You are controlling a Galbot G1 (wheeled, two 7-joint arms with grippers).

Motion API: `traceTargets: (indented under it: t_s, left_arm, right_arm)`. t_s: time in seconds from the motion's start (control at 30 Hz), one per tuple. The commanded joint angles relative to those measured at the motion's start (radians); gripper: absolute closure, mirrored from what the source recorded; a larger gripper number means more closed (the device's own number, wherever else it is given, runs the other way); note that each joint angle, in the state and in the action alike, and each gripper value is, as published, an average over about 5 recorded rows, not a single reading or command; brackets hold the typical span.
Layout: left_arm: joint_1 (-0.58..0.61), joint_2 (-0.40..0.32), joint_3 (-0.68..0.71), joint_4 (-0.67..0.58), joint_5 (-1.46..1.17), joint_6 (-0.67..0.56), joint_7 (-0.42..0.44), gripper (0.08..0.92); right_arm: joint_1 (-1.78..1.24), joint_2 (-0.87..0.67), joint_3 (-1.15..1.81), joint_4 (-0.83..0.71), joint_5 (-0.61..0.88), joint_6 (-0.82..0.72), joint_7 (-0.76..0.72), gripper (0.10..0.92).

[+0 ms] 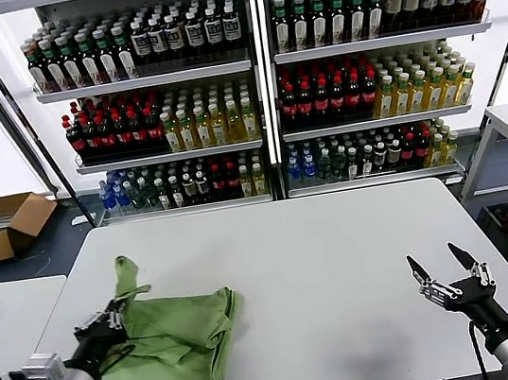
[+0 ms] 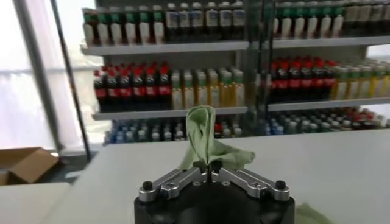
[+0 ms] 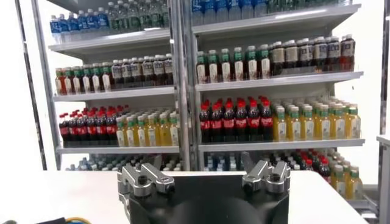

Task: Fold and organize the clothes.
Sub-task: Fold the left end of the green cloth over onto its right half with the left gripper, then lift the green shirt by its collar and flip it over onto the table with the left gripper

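Fabric of the light green T-shirt, crumpled on the near-left of the white table, looks light and limp; grip at edges or corners. The left gripper pinches its left edge closed, lifting a fold, while the right gripper hovers open, well apart.

Left gripper raised at near-left table edge, fingers pinched together on green shirt. Right gripper hovers near-right, fingers spread wide, holding nothing, arm idle.

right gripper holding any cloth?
No, the right gripper hangs open over the bare white table, apart from the green shirt pinched by the left gripper.
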Motion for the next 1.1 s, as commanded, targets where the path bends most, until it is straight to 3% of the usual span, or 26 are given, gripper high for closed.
traceTargets:
  t_s: [0.03,0.33,0.63,0.73,0.87,1.0,1.1]
  left_arm:
    - [-0.001,-0.11,0.243,0.031,0.088,-0.016,0.011,0.908]
    - [0.022,-0.128,0.342,0.067,0.148,0.0,0.028,0.882]
    - [0.065,-0.114,0.335,-0.065,0.09,0.028,0.024,0.638]
    - [0.077,-0.084,0.255,-0.136,0.011,0.051,0.024,0.552]
    - [0.046,0.004,0.021,-0.173,-0.155,0.072,0.009,0.43]
    - [0.009,0.106,-0.22,-0.046,-0.244,0.072,0.016,0.318]
    - [-0.008,0.161,-0.284,0.105,-0.292,0.071,0.02,0.235]
  right_arm:
    - [0.001,0.009,-0.012,-0.004,-0.018,0.003,-0.002,0.203]
    - [0.002,0.013,-0.005,-0.012,-0.025,0.004,-0.001,0.203]
    - [0.011,0.017,-0.007,-0.016,-0.028,0.002,0.002,0.203]
    - [0.014,0.016,-0.006,-0.016,-0.027,0.001,0.003,0.203]
    - [0.011,0.013,0.001,-0.017,-0.023,0.003,0.002,0.203]
    - [0.007,0.013,-0.004,-0.02,-0.023,0.007,-0.001,0.203]
    - [0.005,0.014,-0.014,-0.023,-0.025,0.009,-0.002,0.203]
